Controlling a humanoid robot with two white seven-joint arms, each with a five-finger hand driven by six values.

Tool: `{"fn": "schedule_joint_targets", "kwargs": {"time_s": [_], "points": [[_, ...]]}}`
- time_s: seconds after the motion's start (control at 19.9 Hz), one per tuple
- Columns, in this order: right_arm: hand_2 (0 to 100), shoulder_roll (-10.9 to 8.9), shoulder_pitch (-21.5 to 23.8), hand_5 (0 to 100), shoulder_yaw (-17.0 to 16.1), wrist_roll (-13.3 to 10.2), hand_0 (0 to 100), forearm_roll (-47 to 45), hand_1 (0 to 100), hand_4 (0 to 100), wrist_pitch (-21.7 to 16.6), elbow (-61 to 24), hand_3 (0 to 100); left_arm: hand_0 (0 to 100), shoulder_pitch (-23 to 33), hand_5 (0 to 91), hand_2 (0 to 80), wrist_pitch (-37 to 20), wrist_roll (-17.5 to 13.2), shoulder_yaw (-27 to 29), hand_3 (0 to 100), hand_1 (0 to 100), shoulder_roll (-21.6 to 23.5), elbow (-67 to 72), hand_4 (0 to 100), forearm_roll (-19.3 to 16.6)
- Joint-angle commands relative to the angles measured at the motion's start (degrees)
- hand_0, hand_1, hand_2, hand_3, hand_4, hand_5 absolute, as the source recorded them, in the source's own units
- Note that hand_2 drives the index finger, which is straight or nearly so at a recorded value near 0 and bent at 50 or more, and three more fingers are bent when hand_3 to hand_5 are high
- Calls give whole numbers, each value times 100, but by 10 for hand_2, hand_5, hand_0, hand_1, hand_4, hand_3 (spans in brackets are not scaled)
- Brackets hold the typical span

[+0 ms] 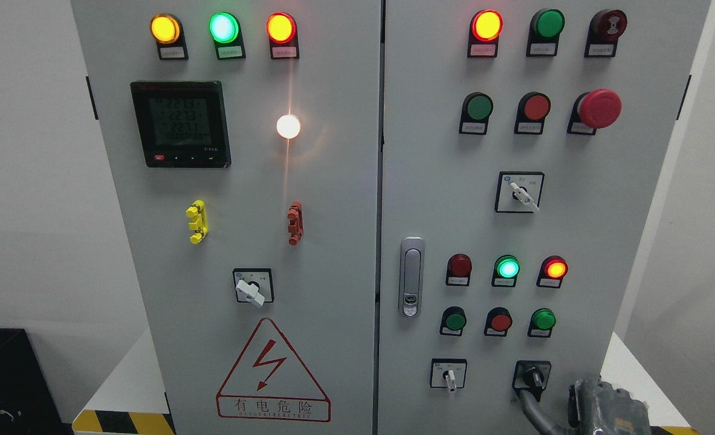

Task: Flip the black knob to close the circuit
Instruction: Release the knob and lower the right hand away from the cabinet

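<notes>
Robot hand (599, 408) just right of black knob (533, 377)

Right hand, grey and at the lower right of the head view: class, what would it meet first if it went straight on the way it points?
The grey right hand has a finger reaching up-left toward the black rotary knob. Going on, it would probably meet that knob first; depth is unclear, so contact cannot be confirmed.

A grey cabinet (333, 241) fills the frame. At upper left sit three lit lamps above a digital meter (180, 124). A red mushroom button (599, 109) is at upper right, a door latch (411, 277) at centre, and a lightning warning triangle (272, 374) at the bottom.
</notes>
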Motion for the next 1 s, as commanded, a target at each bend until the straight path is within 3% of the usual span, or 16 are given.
{"fn": "schedule_joint_targets", "kwargs": {"time_s": [0.0, 0.35, 0.5, 0.6, 0.75, 0.9, 0.95], "points": [[905, 98, 87, 1000, 136, -202, 0, -232, 0, 1000, -69, -35, 1000, 120, 0, 0, 0, -4, -6, 2, 0, 556, 0, 2, 0, 0], [876, 159, 614, 997, 249, -843, 0, -899, 18, 993, -69, -500, 1000, 120, 0, 0, 0, -4, -6, 2, 0, 556, 0, 2, 0, 0], [838, 186, 1000, 957, 346, -870, 0, -1583, 29, 959, -104, -895, 1000, 120, 0, 0, 0, -4, -6, -6, 0, 556, 0, 2, 0, 0], [778, 186, 1211, 831, 504, -870, 0, -2251, 56, 895, -130, -1106, 1000, 120, 0, 0, 0, -4, 3, 2, 0, 556, 0, 2, 0, 0], [661, 186, 1545, 696, 680, -1133, 0, -3314, 86, 770, -130, -1370, 869, 120, 0, 0, 0, -4, -6, 2, 0, 556, 0, 2, 0, 0], [557, 186, 1835, 644, 759, -1310, 0, -4316, 102, 702, -130, -1590, 757, 120, 0, 0, 0, -4, 3, 2, 0, 556, 0, -7, 0, 0], [502, 177, 1949, 615, 838, -1345, 0, -4685, 104, 655, -139, -1686, 678, 120, 0, 0, 0, -4, 3, 2, 0, 556, 0, 2, 0, 0]]}}
